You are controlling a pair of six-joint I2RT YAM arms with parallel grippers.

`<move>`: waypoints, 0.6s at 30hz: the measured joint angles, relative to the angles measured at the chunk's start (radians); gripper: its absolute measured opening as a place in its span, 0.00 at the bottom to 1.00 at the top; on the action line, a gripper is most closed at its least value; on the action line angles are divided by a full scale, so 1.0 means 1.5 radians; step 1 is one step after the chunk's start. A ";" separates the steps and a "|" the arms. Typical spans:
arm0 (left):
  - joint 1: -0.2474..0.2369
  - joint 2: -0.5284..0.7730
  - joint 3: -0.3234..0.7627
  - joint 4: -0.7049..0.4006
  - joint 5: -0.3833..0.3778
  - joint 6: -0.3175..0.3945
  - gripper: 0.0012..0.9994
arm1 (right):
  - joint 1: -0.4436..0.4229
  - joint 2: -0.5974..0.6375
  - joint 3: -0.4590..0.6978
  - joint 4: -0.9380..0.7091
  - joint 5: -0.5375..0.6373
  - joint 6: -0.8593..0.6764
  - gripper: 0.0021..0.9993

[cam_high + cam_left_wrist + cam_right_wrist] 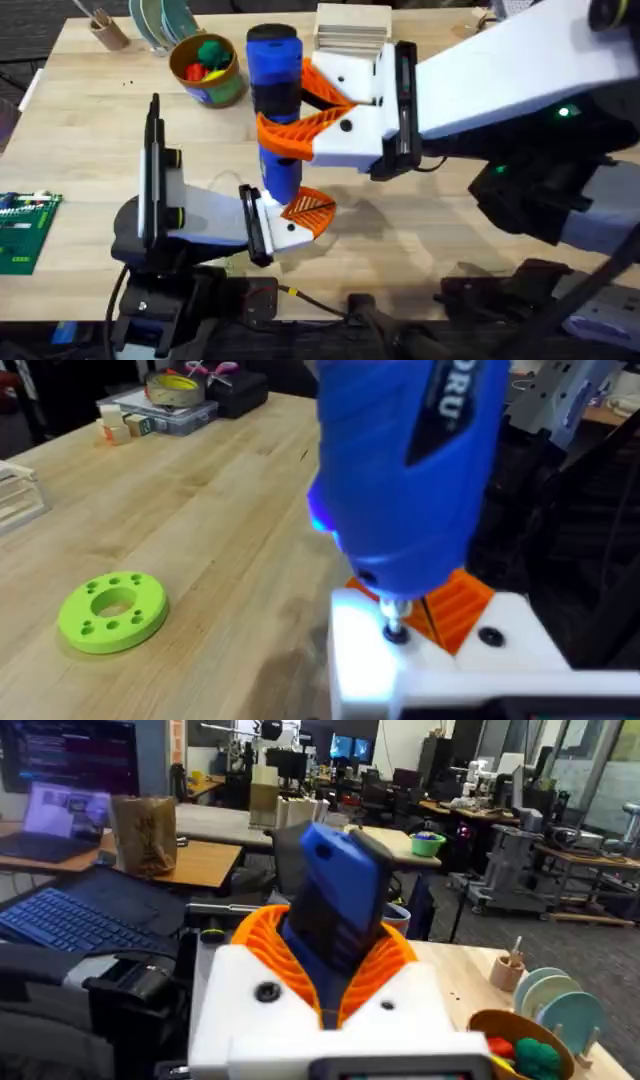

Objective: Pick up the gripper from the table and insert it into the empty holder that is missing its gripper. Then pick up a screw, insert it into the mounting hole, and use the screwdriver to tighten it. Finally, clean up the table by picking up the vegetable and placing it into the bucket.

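My right gripper is shut on the blue screwdriver, which stands upright in its orange fingers. The screwdriver points its metal bit down onto a screw in the white holder. The holder is part of my left gripper, low at the table's middle. The orange ribbed gripper sits in that holder, beside the bit. The bucket stands behind, with green and red vegetable pieces inside.
A green disc lies on the table near the holder. A brown cup with sticks and stacked plates stand at the back left. A wooden block is at the back and a green circuit board at the left edge.
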 joint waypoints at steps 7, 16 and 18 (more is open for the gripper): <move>0.000 0.000 0.000 0.000 0.000 0.000 0.01 | -0.016 0.001 -0.001 0.158 -0.007 0.001 0.06; 0.000 0.000 0.000 0.000 0.000 0.001 0.01 | -0.121 -0.016 -0.001 0.076 -0.013 -0.033 0.06; 0.000 0.000 0.000 0.000 0.000 0.001 0.01 | -0.162 -0.016 -0.001 0.022 -0.013 -0.069 0.06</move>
